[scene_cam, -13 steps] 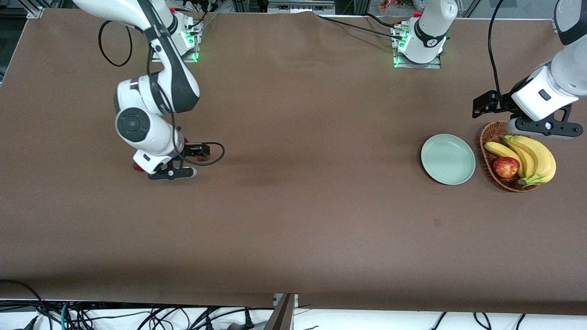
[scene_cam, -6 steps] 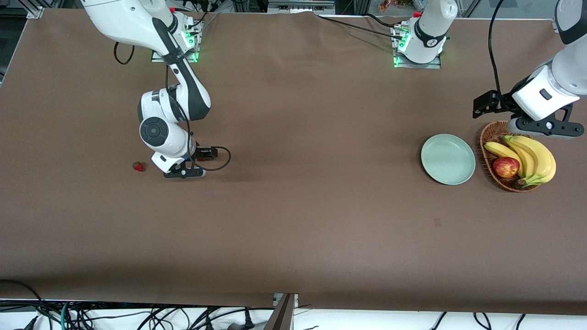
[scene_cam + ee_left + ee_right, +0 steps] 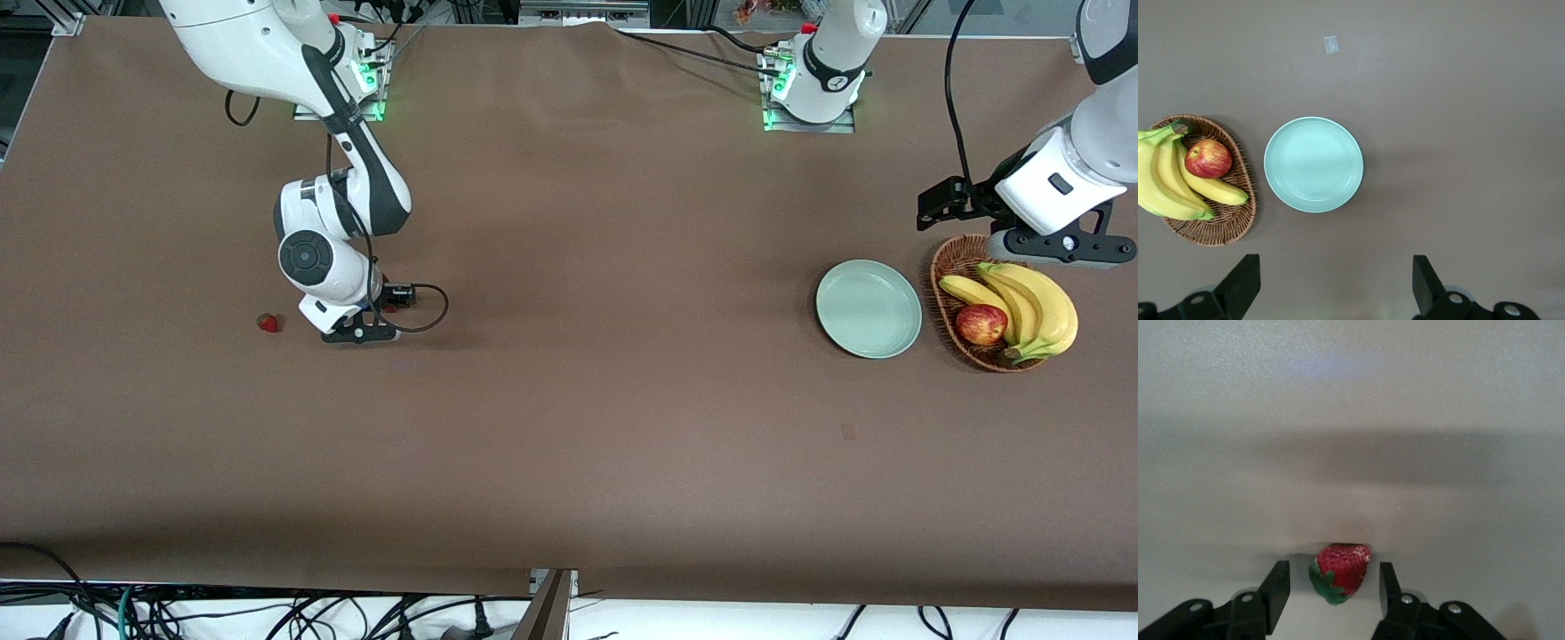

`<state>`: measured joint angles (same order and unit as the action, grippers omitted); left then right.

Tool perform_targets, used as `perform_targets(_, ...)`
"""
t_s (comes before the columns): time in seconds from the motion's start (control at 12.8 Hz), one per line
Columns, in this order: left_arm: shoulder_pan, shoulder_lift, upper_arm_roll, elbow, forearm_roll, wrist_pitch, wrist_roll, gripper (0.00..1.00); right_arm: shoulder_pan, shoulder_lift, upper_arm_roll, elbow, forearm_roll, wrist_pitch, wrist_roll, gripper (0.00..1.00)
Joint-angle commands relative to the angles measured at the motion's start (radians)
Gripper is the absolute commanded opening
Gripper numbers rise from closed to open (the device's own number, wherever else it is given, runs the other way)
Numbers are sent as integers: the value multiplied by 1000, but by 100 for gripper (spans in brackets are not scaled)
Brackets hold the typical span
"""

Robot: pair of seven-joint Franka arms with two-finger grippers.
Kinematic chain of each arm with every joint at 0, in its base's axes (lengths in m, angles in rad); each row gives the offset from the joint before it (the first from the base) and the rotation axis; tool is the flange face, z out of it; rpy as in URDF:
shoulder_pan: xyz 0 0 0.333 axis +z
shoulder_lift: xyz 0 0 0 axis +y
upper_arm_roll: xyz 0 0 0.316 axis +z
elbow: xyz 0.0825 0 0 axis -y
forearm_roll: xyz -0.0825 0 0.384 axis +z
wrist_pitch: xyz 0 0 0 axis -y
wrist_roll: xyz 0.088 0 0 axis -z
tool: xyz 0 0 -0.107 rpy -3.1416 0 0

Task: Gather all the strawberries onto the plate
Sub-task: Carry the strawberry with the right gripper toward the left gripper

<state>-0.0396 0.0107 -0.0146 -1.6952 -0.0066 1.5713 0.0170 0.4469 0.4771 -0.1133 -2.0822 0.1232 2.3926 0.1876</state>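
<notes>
My right gripper is low over the table at the right arm's end. In the right wrist view it is open, with a red strawberry with a green cap lying between its fingers, untouched. That berry is hidden under the hand in the front view. A second strawberry lies on the table beside the gripper, toward the right arm's end. The pale green plate is empty and also shows in the left wrist view. My left gripper waits open above the basket's edge.
A wicker basket beside the plate holds bananas and a red-yellow apple. The basket also shows in the left wrist view. A small red spot shows by the right wrist camera. A loose cable hangs beside the right gripper.
My right gripper has shifted toward the left arm's end of the table, uncovering the second strawberry. It has settled around the other berry. The left arm has barely moved.
</notes>
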Motion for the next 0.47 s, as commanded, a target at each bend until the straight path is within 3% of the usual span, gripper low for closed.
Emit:
perform_targets(0.0, -8, 6, 4, 23, -16, -7, -19, 100, -10, -8, 7, -19, 19, 30, -10, 45)
perform_targets(0.16, -8, 8, 4, 23, -15, -7, -19, 100, -17, -6, 7, -12, 27, 33, -10, 41)
perform_targets(0.39, -8, 8, 4, 23, -16, -7, -19, 100, -13, 0, 7, 2, 49, 33, -1, 19)
